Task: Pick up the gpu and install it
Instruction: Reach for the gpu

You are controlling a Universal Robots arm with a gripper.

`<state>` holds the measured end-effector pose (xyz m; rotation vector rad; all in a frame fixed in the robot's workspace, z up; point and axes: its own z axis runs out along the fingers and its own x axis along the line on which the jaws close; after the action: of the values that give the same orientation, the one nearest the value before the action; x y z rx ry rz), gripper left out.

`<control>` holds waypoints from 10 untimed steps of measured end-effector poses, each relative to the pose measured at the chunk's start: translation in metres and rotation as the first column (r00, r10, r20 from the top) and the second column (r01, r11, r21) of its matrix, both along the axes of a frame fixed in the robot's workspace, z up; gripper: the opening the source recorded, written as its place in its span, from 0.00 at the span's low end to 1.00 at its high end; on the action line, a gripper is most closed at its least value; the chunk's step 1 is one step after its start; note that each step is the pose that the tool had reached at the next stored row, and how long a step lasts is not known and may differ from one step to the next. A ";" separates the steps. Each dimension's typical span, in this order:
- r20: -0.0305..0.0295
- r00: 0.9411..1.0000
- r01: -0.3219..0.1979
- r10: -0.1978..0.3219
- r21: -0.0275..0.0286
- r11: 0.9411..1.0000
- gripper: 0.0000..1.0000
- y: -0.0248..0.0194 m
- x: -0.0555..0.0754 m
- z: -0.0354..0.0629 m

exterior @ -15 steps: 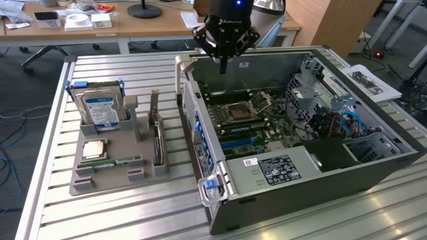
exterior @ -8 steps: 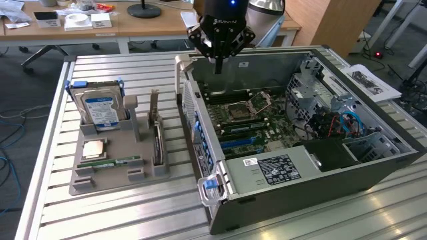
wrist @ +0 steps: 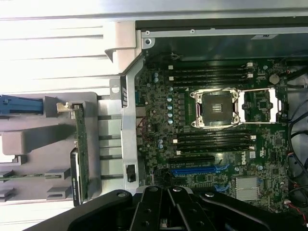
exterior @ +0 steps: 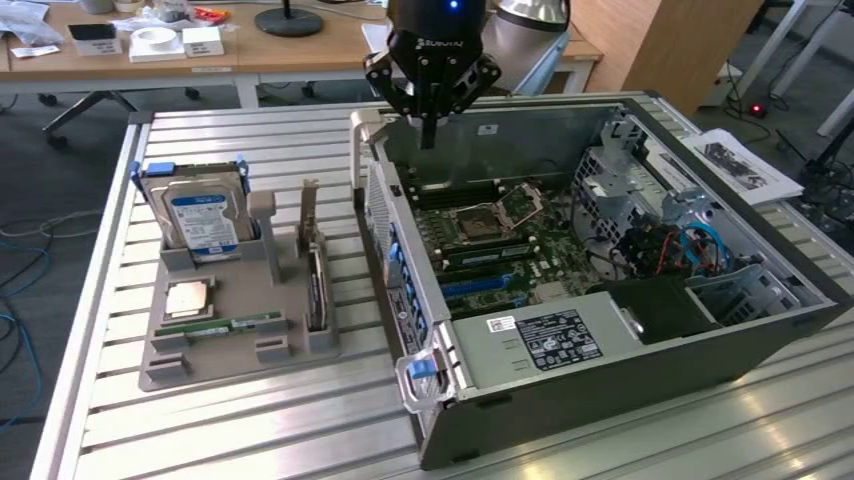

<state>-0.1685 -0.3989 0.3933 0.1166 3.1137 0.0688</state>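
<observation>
The gpu (exterior: 318, 290) stands on edge in a slot of the grey holder (exterior: 220, 362) on the exterior view's left, its silver bracket pointing up. In the wrist view the gpu (wrist: 80, 144) shows as a thin green edge with a black block beside it. My gripper (exterior: 429, 135) hangs above the left part of the open computer case (exterior: 601, 350), to the exterior view's right of the gpu and well apart from it. Its fingers (wrist: 168, 211) are shut with nothing between them. Below lies the motherboard (wrist: 216, 110) with a blue slot (wrist: 192, 171).
The grey holder also carries a hard drive (exterior: 200, 220), a processor chip (exterior: 187, 298) and a memory stick (exterior: 227, 325). The case stands on a slatted metal table (exterior: 240, 140). Papers (exterior: 741, 165) lie at the table's right edge. A cluttered desk (exterior: 174, 45) stands behind.
</observation>
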 end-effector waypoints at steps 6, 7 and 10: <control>0.000 1.000 0.000 0.000 0.000 1.000 0.11 0.0000 -0.007 0.0000; 0.000 1.000 0.000 0.000 0.000 1.000 0.11 0.0000 -0.008 0.0000; 0.000 1.000 0.000 0.000 0.000 1.000 0.11 0.0000 -0.011 0.0000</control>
<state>-0.1792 -0.3988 0.3933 0.1166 3.1137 0.0688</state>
